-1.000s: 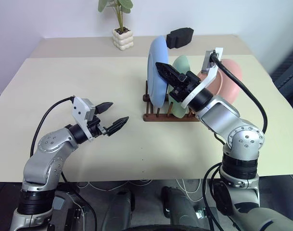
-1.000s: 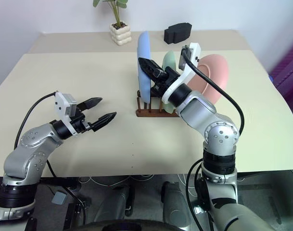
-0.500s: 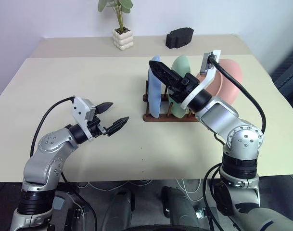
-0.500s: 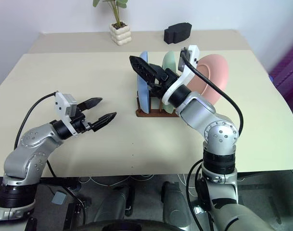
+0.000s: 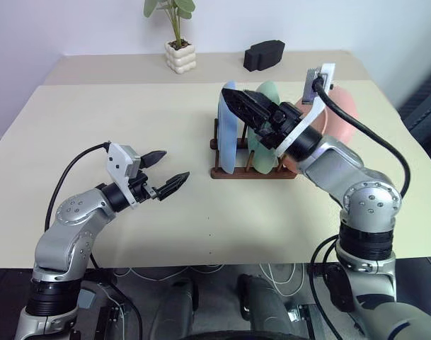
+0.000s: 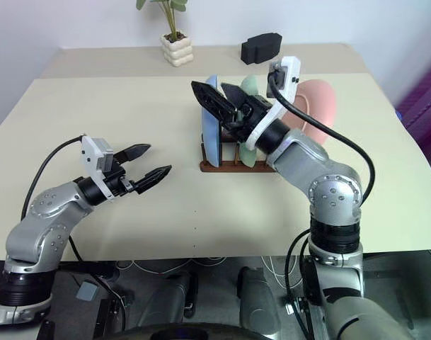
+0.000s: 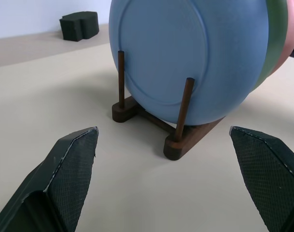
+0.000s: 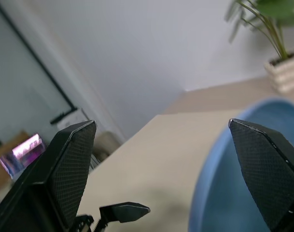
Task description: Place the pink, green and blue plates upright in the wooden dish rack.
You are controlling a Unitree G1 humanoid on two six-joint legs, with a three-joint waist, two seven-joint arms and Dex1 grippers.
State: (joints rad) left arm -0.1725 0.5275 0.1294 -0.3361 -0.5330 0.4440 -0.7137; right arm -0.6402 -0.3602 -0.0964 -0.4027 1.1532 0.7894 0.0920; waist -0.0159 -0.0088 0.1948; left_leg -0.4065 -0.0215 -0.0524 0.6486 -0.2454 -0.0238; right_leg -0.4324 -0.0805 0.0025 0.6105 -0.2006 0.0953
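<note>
Fingers of the right gripper [image 5: 249, 113] spread wide, empty, just above the racked blue plate [image 7: 185, 53]; left gripper [image 5: 167, 171] fingers likewise open, empty.

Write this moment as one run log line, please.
blue plate: upright in wooden dish rack | right gripper: open above it | left gripper: open, empty

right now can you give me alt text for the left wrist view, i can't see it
A light blue plate stands upright between the thin pegs of a dark wooden dish rack on a beige table, with the edges of a green plate and a pink plate behind it. The left pincer is open in the foreground, and a black block sits far back.
</note>
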